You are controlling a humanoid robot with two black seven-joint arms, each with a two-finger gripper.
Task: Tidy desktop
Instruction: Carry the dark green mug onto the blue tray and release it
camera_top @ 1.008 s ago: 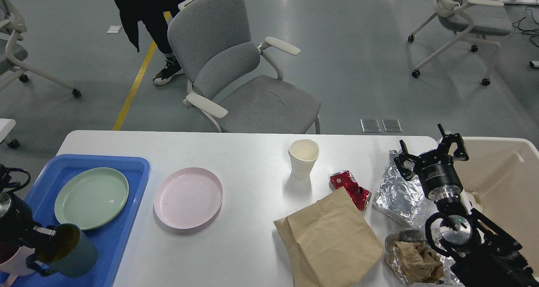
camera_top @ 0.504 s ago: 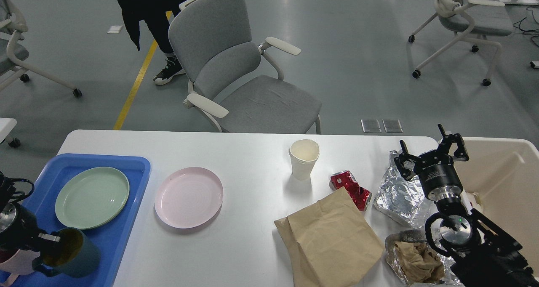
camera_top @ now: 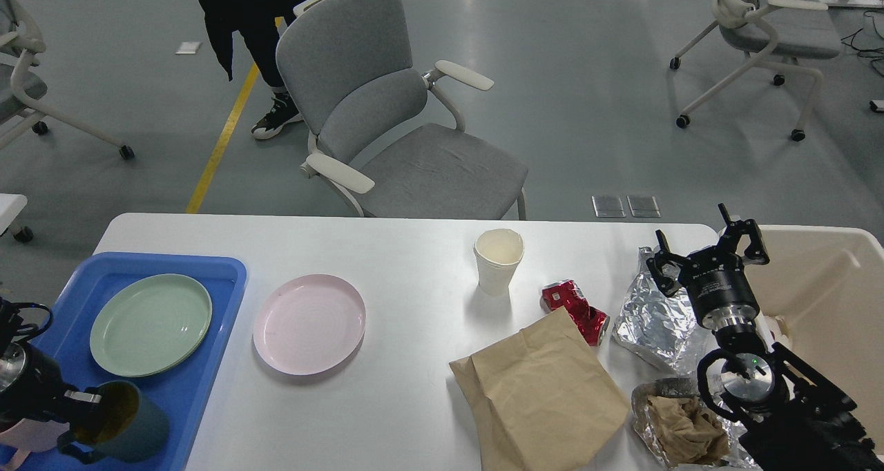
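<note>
Spreading wide beneath everything, the tabletop (camera_top: 414, 250) looks rigid and smooth; its clutter is light. The left hand (camera_top: 86, 398) grips the teal mug (camera_top: 124, 423); the right hand (camera_top: 708, 253) hovers released.

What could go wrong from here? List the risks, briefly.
1. The left pincer grips the dark mug by its rim near the blue tray's front corner; an off-center release might tip it against the pink cup beside it.
2. The right pincer hangs open over crumpled foil; reaching left could knock the crushed red can or the upright paper cup.
</note>
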